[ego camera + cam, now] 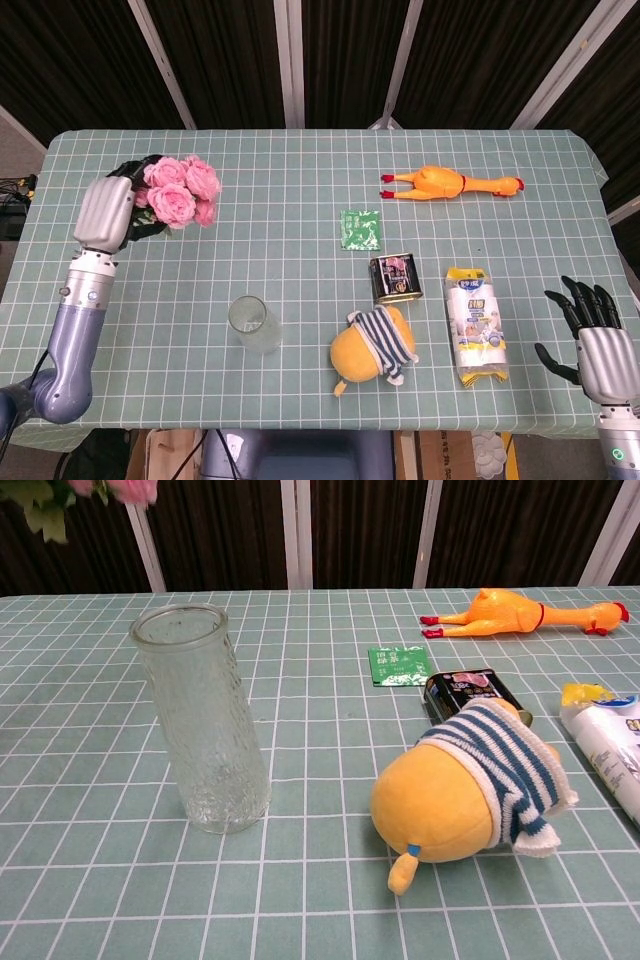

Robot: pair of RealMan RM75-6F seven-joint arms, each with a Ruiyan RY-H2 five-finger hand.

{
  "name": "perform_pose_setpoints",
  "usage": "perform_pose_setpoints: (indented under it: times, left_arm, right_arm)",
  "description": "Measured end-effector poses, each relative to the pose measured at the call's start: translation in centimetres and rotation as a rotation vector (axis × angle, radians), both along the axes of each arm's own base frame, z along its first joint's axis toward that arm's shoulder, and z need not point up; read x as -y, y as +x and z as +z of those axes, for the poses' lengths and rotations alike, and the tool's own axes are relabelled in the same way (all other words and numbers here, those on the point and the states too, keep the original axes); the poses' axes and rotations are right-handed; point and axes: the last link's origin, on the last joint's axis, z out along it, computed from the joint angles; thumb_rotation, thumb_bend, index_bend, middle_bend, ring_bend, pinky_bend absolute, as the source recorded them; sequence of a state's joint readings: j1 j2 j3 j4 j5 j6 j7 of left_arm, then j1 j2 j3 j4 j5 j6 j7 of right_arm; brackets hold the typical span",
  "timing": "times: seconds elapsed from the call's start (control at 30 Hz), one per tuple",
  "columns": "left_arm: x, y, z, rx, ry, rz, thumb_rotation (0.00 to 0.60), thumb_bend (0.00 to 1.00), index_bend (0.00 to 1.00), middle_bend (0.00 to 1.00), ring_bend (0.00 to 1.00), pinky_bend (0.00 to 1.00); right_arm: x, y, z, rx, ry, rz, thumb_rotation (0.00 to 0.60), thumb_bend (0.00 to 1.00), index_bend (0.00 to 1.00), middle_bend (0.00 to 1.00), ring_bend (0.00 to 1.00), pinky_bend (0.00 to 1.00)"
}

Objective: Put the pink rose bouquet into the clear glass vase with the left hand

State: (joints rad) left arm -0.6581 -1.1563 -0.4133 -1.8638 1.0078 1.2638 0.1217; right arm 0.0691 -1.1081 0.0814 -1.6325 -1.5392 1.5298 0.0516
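A lab-style test setup: grid-patterned green table (300, 180) with scattered assorted props, backed by dark curtains (230, 60).

Table (300, 190): green cloth with white grid, dark curtain panels behind.

Rubber chicken (450, 184) (520, 611): yellow-orange, red feet and comb, lying lengthwise at far right.

Green sachet (361, 229) (399, 665): flat, near the table's centre.

Tin can (394, 276) (462, 695): dark, pink label, just nearer than the sachet.

Plush toy (373, 348) (470, 792): yellow, striped blue-and-white top, lying just in front of the can.

White packet (475, 323) (612, 740): yellow ends, lying right of the plush, lengthwise near to far.
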Motion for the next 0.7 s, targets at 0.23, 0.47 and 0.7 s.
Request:
perform_pose_setpoints:
  times: [0.23,0.47,0.7]
  left_arm:
    - [3.9,4.7,4.0,0.250,-0.085,-0.134,0.600,0.45,0.25,0.38,0.27,0.37]
    - [6.7,7.6,6.1,0.483,-0.172,-0.269,0.600,0.45,0.25,0.38,0.27,0.37]
    - [7.7,8.3,5.9,0.675,-0.267,-0.335,0.600,0.45,0.25,0.38,0.27,0.37]
  right_arm:
    - [0.1,0.0,-0.1,0.002,0.005,0.000,0.600,0.28,0.21,0.09,0.08,0.00]
    - [0.0,0.0,-0.1,0.006,0.002,0.000,0.600,0.28,0.21,0.09,0.08,0.00]
    - [0.1,-0.1,0.0,0.008,0.000,-0.005,0.600,0.28,0.21,0.09,0.08,0.00]
